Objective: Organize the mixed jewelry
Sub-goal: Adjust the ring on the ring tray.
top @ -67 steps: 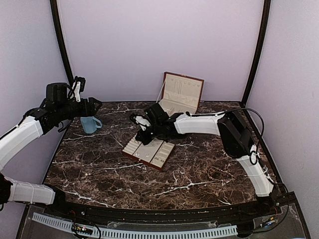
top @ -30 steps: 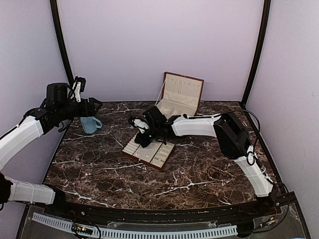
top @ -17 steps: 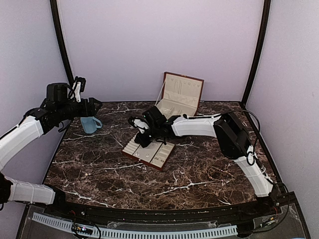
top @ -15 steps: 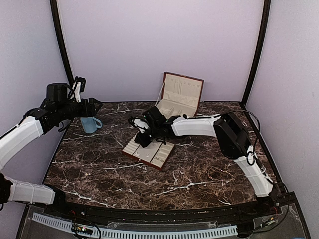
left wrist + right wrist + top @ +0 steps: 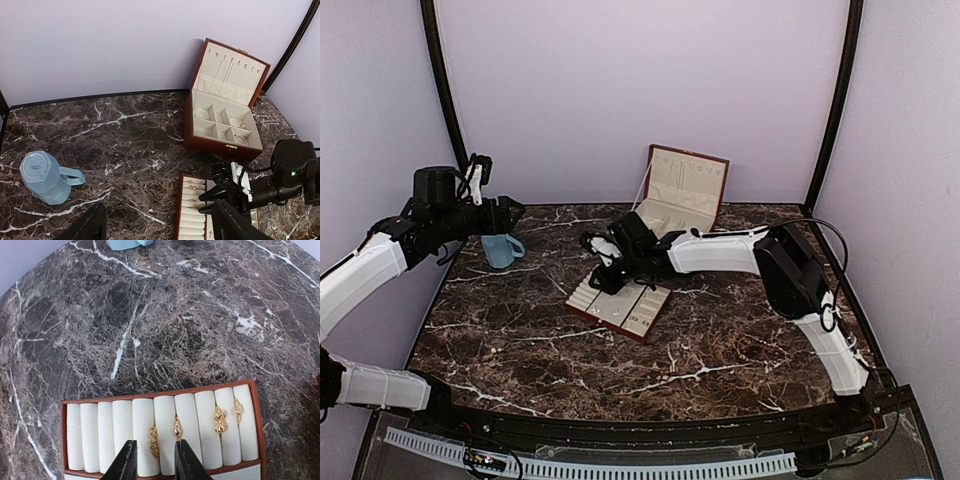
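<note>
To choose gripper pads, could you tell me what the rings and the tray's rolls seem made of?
The rings look like polished gold-coloured metal, given their yellow glints; solid or plated, I cannot tell. The rolls look like cream padded fabric, perhaps velvet or leatherette: matte, without shine.

Print on blue cup (image 5: 42, 176) unreadable

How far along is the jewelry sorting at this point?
Done: four gold rings sit in slots of the ring tray, and a few pieces lie in the hinged box. In hand: nothing; the right gripper stands open over the leftmost ring, the left gripper open and empty. Left: unclear; I cannot tell whether any loose jewelry remains, and the inside of the blue cup is hidden.
</note>
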`<state>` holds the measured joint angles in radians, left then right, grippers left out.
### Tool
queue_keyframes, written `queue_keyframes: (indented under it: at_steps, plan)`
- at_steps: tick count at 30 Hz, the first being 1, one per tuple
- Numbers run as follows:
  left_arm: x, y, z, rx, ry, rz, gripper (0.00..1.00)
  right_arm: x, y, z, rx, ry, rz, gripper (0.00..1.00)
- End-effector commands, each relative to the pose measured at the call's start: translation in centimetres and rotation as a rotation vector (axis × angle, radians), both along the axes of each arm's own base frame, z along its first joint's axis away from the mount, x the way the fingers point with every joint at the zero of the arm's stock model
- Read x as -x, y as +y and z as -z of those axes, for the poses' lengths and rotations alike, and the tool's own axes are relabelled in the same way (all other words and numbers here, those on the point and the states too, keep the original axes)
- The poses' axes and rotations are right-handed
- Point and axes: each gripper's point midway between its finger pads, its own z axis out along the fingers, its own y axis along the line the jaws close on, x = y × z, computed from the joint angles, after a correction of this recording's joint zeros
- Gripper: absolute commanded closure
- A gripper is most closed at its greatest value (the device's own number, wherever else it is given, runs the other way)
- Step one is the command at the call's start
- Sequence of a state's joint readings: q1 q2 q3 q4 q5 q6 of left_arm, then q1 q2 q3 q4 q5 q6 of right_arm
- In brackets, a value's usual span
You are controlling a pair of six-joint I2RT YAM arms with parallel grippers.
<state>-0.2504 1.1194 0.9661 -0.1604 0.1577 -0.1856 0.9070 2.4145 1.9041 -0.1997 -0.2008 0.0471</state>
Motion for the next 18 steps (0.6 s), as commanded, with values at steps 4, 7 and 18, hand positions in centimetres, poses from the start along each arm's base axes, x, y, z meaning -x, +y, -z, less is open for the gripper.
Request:
queue_keyframes:
  at_steps: [4, 7, 18]
  plan:
    - [0.1, 0.4, -0.9, -0.008, -0.021, -0.009, 0.25, 0.4, 0.8, -10.0, -0.190, -0.091, 0.003, 0.68]
    - [0.1, 0.4, -0.9, -0.008, -0.022, -0.013, 0.25, 0.9, 0.4, -11.7, -0.221, -0.097, 0.003, 0.66]
    - [0.7, 0.9, -2.6, 0.006, -0.123, -0.029, 0.22, 4.1, -4.7, -16.8, -0.324, -0.108, 0.074, 0.54]
